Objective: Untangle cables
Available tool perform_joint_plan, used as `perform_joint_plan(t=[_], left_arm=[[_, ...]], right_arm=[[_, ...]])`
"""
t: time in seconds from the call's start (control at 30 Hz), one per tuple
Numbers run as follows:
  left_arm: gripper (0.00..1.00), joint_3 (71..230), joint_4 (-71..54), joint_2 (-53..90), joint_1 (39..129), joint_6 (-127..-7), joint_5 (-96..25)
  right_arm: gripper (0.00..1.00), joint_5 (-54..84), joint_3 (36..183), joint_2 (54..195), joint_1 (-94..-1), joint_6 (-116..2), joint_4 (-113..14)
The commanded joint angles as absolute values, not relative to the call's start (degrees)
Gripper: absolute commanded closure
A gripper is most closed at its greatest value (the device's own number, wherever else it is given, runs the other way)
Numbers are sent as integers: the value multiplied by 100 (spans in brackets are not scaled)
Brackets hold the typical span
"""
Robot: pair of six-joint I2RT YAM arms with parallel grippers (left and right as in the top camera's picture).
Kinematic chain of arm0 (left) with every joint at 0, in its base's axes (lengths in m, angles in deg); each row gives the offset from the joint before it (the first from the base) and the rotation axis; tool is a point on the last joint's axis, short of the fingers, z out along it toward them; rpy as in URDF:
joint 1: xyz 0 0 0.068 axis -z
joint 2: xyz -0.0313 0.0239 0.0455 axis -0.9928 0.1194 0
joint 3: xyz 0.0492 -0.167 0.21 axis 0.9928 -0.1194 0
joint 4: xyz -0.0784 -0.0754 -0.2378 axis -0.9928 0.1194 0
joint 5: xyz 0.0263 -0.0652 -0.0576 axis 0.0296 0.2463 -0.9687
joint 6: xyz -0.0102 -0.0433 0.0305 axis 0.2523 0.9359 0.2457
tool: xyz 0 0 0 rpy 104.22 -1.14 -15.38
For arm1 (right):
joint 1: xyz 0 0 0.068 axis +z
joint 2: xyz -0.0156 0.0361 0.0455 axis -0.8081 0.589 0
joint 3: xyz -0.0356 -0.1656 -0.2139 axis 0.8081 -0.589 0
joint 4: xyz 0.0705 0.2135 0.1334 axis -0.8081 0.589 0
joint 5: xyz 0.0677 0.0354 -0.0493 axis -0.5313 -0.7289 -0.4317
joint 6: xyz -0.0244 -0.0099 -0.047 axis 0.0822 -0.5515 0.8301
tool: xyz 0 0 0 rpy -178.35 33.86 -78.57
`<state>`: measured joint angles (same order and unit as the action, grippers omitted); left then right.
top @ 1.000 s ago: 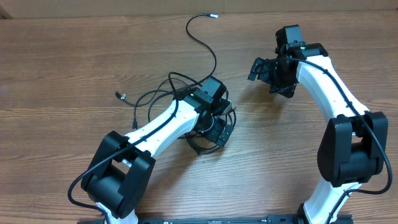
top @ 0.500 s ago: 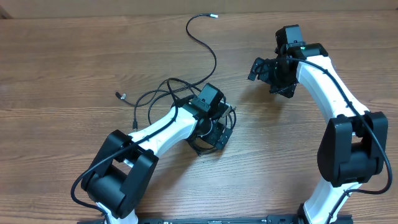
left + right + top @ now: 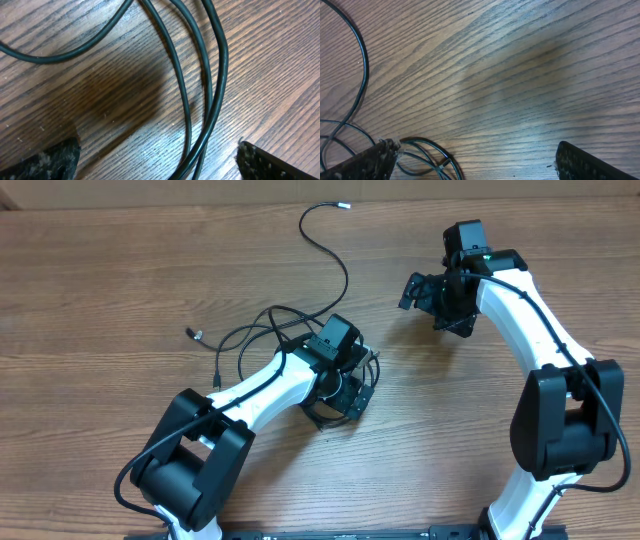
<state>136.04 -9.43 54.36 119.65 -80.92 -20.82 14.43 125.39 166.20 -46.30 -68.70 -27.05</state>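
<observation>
Cables are lying tangled mid-frame on the wooden table; left gripper is hovering spread over them, right gripper spread at upper right.

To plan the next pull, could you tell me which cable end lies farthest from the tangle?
The silver-tipped end, topmost in the overhead view; the other visible ends sit beside the tangle.

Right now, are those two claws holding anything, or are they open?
Left gripper: open, holding nothing; the cables lie between its jaws.
Right gripper: open, holding nothing, over the table.
</observation>
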Motion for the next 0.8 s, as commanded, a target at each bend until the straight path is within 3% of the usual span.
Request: perform_joint_plan(t=[0.0,0.23,0.33,0.43,0.53,0.67,0.73,0.77], left_arm=[[0,13552,-974,5486,11957,-8035,-2130],[0,13552,-1009,5486,11955,-8033,-2136],[31,13552,-1247,5489,11957,-8029,-2145],[39,13552,-1265,5489,11981,-8033,-2154],[36,13550,-1258,5489,11985,-8038,-2149],[22,13550,-1265,5489,11987,-8038,-2152],[0,13545,-1256,5489,11992,-8040,-2152],[0,13539,-1258,5489,11992,-8060,-2154]], right_arm=[[0,1443,12526,16600,-4617,-6868,-2725],[0,1443,12526,16600,-4617,-6868,-2725],[0,1443,12524,16600,-4617,-6868,-2725],[0,1443,12526,16600,-4617,-6868,-2725],[0,1443,12526,16600,-4617,-6868,-2725],[0,1443,12526,16600,-4617,-6868,-2725],[0,1443,12526,16600,-4617,-6868,-2725],[0,1443,12524,16600,-4617,-6868,-2725]])
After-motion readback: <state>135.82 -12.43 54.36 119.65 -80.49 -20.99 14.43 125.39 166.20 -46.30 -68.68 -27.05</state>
